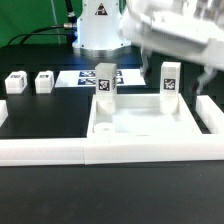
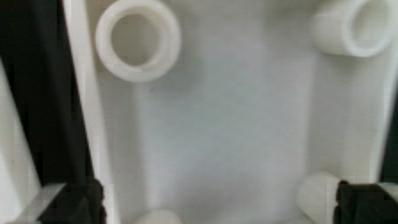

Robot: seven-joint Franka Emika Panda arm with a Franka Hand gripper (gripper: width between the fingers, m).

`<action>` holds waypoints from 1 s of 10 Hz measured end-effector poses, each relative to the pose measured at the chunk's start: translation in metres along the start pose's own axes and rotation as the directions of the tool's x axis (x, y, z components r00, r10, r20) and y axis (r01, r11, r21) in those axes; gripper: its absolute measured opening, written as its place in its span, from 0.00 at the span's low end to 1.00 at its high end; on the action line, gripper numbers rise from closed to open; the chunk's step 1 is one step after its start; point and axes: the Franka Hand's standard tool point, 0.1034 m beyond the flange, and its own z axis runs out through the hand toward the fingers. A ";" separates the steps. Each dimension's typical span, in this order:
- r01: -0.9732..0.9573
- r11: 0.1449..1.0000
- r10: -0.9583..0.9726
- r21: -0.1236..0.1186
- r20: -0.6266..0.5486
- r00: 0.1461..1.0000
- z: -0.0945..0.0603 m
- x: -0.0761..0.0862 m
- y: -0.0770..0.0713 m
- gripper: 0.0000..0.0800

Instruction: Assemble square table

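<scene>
End effector (image 1: 172,50) hangs directly above square table slab (image 1: 150,120), fingers spread wide, holding nothing. Two leg blocks (image 1: 106,80) stand upright on the slab's far corners.

The slab (image 1: 150,122) under my wrist looks like white plastic, smooth, with a soft sheen rather than a gloss; its round sockets (image 2: 137,40) are the same moulded plastic, faintly shiny at the rims; the leg blocks (image 1: 107,80) standing on the slab are matt white plastic with printed tags; the table (image 1: 30,115) beside the slab is black and matt; the marker board (image 1: 78,78) behind the slab looks like flat printed card.
</scene>
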 end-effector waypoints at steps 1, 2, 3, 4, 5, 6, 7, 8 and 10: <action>-0.008 1.000 0.008 0.007 0.014 1.000 -0.011 -0.002 -0.012 0.81; -0.025 0.999 0.024 0.022 0.029 0.999 -0.015 -0.003 -0.022 0.81; -0.022 1.000 0.022 0.021 0.024 0.999 -0.012 -0.001 -0.020 0.81; -0.035 0.999 0.034 0.020 0.022 0.999 -0.011 -0.001 -0.020 0.81; -0.052 0.998 0.052 0.020 0.022 0.998 -0.011 -0.001 -0.020 0.81; -0.052 0.998 0.052 0.020 0.022 0.998 -0.011 -0.001 -0.020 0.81; -0.075 0.997 0.074 0.018 0.019 0.997 -0.010 -0.001 -0.022 0.81; -0.196 0.980 0.196 0.006 0.008 0.980 -0.007 0.001 -0.032 0.81; -0.402 0.915 0.402 0.019 0.007 0.915 -0.010 0.015 -0.073 0.81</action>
